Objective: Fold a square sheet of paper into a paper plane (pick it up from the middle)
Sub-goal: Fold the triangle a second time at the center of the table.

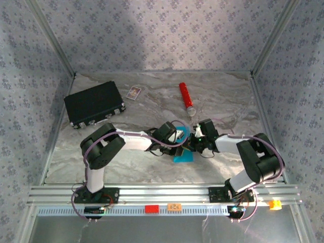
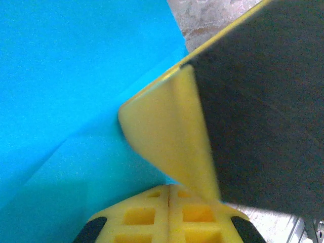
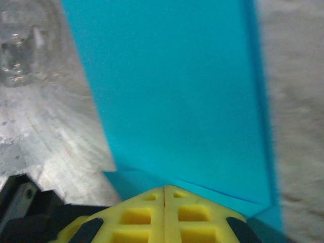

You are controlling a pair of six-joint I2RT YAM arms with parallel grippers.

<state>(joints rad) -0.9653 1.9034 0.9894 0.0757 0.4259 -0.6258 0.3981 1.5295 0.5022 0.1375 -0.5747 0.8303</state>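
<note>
The square sheet of paper [image 1: 183, 156] is bright cyan and partly folded, lying at the table's middle between the two arms. My left gripper [image 1: 179, 136] and right gripper [image 1: 195, 140] meet over its middle, tips close together. In the left wrist view my left gripper [image 2: 168, 188] is shut, its tips against the paper [image 2: 76, 91], and a yellow finger [image 2: 167, 131] of the right gripper crosses just ahead. In the right wrist view my right gripper [image 3: 165, 188] is shut above the paper [image 3: 177, 91], beside a straight crease. No paper shows between either pair of jaws.
A black rectangular case [image 1: 94, 104] lies at the back left, with a small white card [image 1: 133, 92] beside it. A red cylinder [image 1: 186, 97] lies at the back centre. Patterned walls close in three sides, and a metal rail [image 1: 162, 195] runs along the near edge.
</note>
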